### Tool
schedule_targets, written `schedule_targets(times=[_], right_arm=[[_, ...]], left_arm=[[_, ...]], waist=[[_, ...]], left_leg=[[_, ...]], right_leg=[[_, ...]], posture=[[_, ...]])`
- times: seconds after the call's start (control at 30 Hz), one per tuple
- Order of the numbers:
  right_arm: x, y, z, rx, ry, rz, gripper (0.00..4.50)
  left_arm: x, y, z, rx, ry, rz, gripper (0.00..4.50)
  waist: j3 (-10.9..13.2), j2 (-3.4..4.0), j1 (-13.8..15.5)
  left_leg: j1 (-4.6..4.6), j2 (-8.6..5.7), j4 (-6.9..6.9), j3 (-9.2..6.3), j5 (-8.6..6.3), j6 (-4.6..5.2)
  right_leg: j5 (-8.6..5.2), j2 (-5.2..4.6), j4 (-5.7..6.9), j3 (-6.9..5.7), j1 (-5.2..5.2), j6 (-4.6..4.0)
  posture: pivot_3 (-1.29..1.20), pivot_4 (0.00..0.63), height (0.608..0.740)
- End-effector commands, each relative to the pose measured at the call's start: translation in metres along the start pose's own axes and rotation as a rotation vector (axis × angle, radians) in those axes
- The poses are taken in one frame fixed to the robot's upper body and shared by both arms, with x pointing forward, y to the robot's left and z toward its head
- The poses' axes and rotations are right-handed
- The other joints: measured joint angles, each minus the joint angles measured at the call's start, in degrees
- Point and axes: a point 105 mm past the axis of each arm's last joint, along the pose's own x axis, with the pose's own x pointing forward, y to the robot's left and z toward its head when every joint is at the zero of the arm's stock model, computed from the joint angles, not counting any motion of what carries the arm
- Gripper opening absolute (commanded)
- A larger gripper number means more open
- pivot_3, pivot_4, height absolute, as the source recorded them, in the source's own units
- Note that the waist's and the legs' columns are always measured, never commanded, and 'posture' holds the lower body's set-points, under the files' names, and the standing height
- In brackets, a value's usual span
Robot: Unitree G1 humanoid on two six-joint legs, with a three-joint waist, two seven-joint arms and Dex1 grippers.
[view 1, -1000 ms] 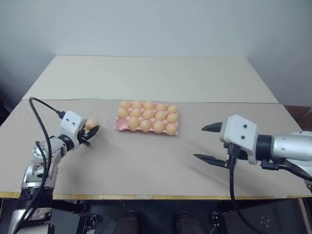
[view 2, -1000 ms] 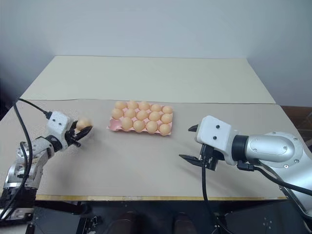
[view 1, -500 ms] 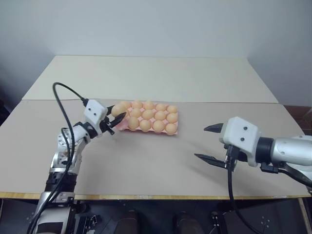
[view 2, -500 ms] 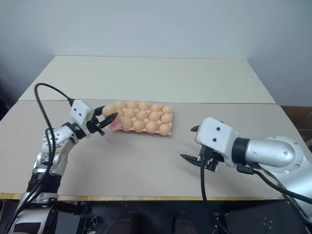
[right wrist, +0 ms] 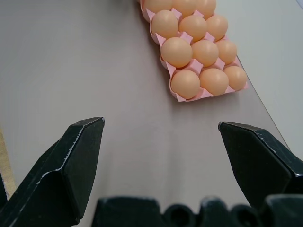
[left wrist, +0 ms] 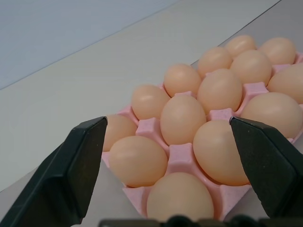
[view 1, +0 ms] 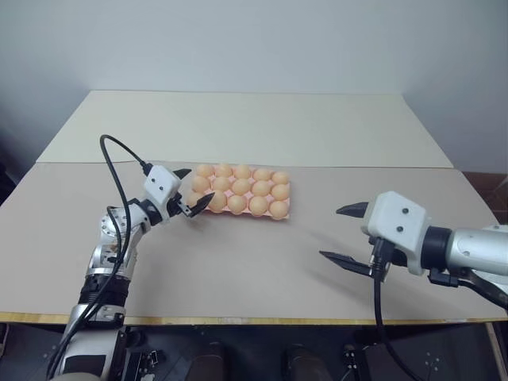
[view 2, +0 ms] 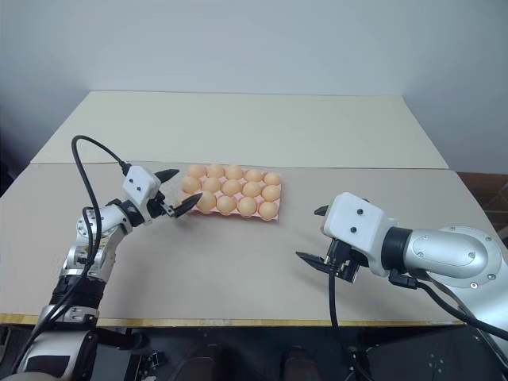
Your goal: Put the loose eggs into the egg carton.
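From the head camera: egg carton [view 1: 240, 193] lying on the tan table [view 1: 238, 262], a little left of centre and toward the far side of the front board, all fifteen cups filled with tan-orange eggs [view 1: 260, 188]. Left gripper [view 1: 193, 190] hovering at the carton's left end, black fingers spread wide and empty, one fingertip to the far side and one to the near side of that corner. Right gripper [view 1: 347, 235] well apart to the right and nearer, fingers also spread wide, holding nothing. From the left wrist: pink carton [left wrist: 182, 156] close up between the two parted fingers [left wrist: 71, 170], eggs seated in every visible cup. From the right wrist: carton [right wrist: 180, 97] farther off over bare table [right wrist: 94, 80], framed by parted, empty fingers [right wrist: 66, 165].
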Motion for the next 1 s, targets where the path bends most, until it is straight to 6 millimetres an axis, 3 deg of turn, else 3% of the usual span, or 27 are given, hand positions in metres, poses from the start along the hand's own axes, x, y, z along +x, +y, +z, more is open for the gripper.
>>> schedule_targets(times=[0.03, 0.23, 0.4, 0.57, 0.8, 1.0], right_arm=[[-0.004, -0.005, 0.006, -0.035, -0.009, -0.031, 4.5], [-0.007, -0.007, 0.005, -0.041, -0.002, -0.033, 4.5], [-0.014, -0.018, 0.004, -0.041, -0.002, -0.029, 4.5], [-0.023, -0.031, 0.002, -0.05, -0.02, 0.003, 4.5], [-0.03, -0.043, -0.01, -0.094, 0.002, 0.054, 4.5], [-0.026, -0.049, -0.016, -0.103, -0.005, 0.068, 4.5]], left_arm=[[-0.008, 0.001, 0.015, 0.041, -0.056, 0.001, 4.49], [-0.048, -0.01, 0.036, 0.012, -0.073, -0.096, 4.49], [-0.099, -0.019, 0.046, 0.039, 0.038, -0.198, 4.49], [-0.132, -0.02, 0.058, 0.049, 0.131, -0.239, 4.49], [-0.159, -0.014, 0.078, 0.055, 0.196, -0.225, 4.49], [-0.165, -0.014, 0.089, 0.072, 0.217, -0.198, 4.49]], waist=[[0.0, 0.0, -0.04], [0.0, 0.0, -0.57], [0.0, 0.02, -0.97], [0.01, 0.02, -0.75], [0.01, 0.02, -0.85], [0.01, 0.03, -0.99]], left_leg=[[0.0, 0.0, 0.0, 0.0, 0.0, 0.0], [-0.01, 0.07, -0.01, -0.01, 0.0, 0.0], [0.1, 0.08, -0.06, 0.0, 0.0, 0.0], [0.3, 0.08, -0.09, 0.01, 0.0, 0.0], [0.32, 0.1, -0.13, 0.05, 0.0, 0.0], [0.34, 0.1, -0.14, 0.09, 0.0, 0.0]], right_leg=[[0.0, 0.0, 0.0, 0.01, 0.0, 0.0], [0.0, 0.02, -0.01, 0.03, -0.03, 0.0], [0.0, 0.0, 0.0, 0.04, 0.04, 0.0], [-0.02, 0.0, -0.06, 0.0, 0.24, -0.01], [-0.02, 0.01, -0.14, 0.01, 0.26, 0.0], [-0.02, 0.01, -0.13, 0.04, 0.25, -0.01]], posture=[[0.0, 0.15, 0.74], [0.0, 0.15, 0.74], [0.0, 0.15, 0.74], [0.0, 0.15, 0.74], [0.0, 0.15, 0.74], [0.0, 0.15, 0.74]])
